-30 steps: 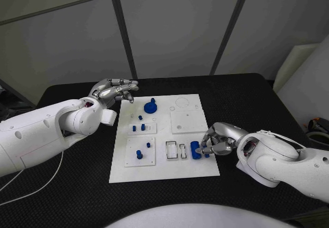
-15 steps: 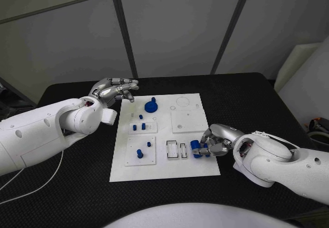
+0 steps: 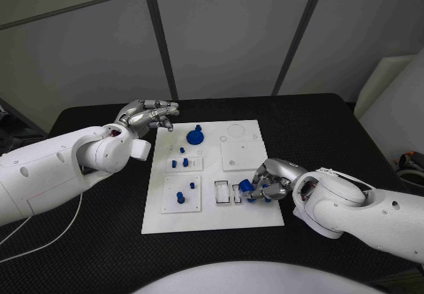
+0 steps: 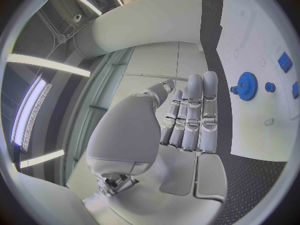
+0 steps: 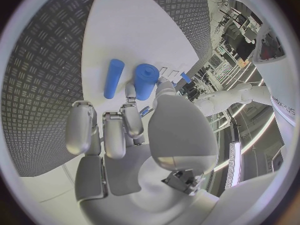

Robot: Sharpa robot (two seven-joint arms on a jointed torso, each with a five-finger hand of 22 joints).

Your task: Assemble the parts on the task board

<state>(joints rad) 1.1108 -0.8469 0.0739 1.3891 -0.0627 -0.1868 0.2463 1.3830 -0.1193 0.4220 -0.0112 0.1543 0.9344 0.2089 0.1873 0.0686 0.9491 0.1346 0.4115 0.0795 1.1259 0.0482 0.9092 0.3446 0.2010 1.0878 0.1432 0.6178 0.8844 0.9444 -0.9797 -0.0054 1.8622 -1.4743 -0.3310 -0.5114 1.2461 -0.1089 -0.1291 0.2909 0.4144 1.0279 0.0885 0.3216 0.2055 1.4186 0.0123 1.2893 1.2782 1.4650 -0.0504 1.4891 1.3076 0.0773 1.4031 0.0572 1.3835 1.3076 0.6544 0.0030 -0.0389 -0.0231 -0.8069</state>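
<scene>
The left hand (image 3: pixel 148 114) hangs in the air over the black desk (image 3: pixel 106 202), just past the far left corner of the white task board (image 3: pixel 212 217); its fingers (image 4: pixel 195 110) are straight and side by side, and they hold nothing; next, on the board, come a blue gear (image 3: pixel 195 136) at the far end, some small blue pegs (image 3: pixel 180 163) standing in the middle, and two open slots (image 3: pixel 228 193) nearer the front; right beside the slots the right hand (image 3: pixel 269 180) pinches a fat blue cylinder (image 3: pixel 246 186) at its top, holding it tilted on its side just above the board; a thin blue stick (image 5: pixel 113 78) lies flat on the board close by; the cylinder looks hard, smooth and light, so it may slip, and I think it is best held by its round sides near the top; the right edge of the board is near this hand, with bare desk past it, so there is room there; toward the slots and pegs it is tight.
</scene>
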